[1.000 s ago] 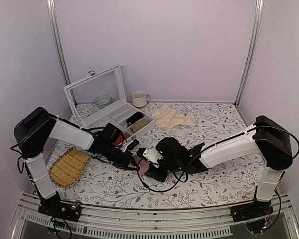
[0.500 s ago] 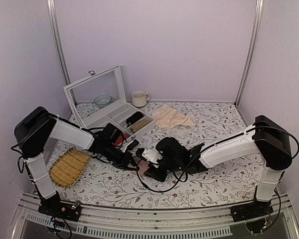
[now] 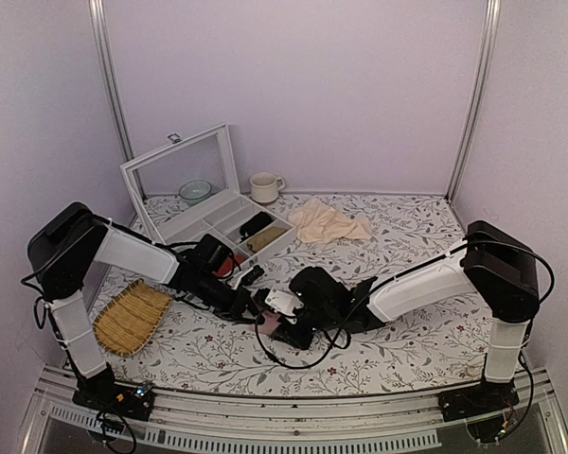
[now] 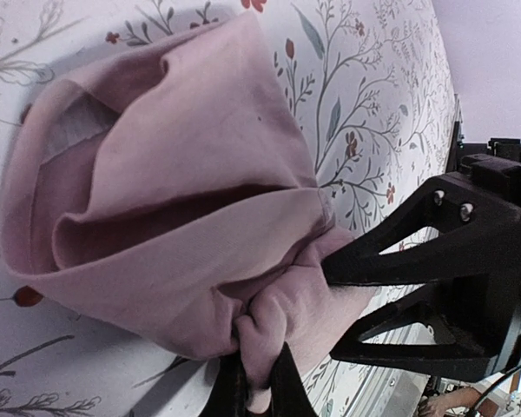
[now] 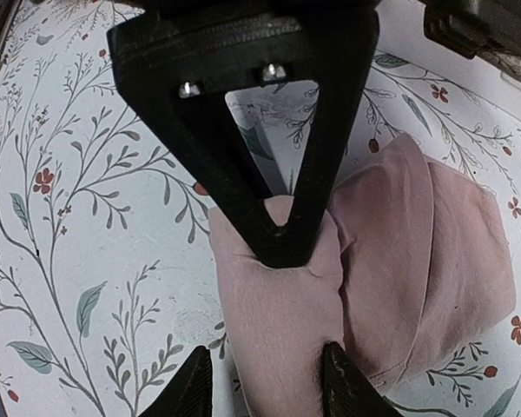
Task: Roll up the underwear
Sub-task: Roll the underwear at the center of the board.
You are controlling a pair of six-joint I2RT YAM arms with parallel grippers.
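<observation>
Right wrist view, nearest first: between the two black fingertips [image 5: 187, 391] of the right claw [image 5: 269, 387], a thick fold of the underwear [image 5: 399, 252], not yet pinched tight. Just ahead of that fold, the black triangular finger of the left claw [image 5: 282, 248], tip pressed down into the same pink bunch. To the right of both, the rest of the garment in a loose flap on the floral table [image 5: 87, 217].

Left wrist view: fingers of the left claw pressed close together at the bottom edge, a small ridge of pink fabric nipped between them. Just right of that ridge, the two black fingers of the right claw closing on a neighbouring bunch. Beyond the tips, soft overlapping folds with a greyer inner panel at the far left.

Top external view: both claws tip to tip, low over the table, only a sliver of pink visible beneath. Left of the left claw, a woven tray [image 3: 133, 317]. Behind it, a small red bundle [image 3: 224, 268], partly hidden. Farther back, a white divided box [image 3: 191, 225] with raised lid [image 3: 182, 175]. Well beyond the right claw, a pale beige cloth [image 3: 327, 225]. Near the back wall, a mug [image 3: 263, 186] and a small bowl [image 3: 195, 191].
</observation>
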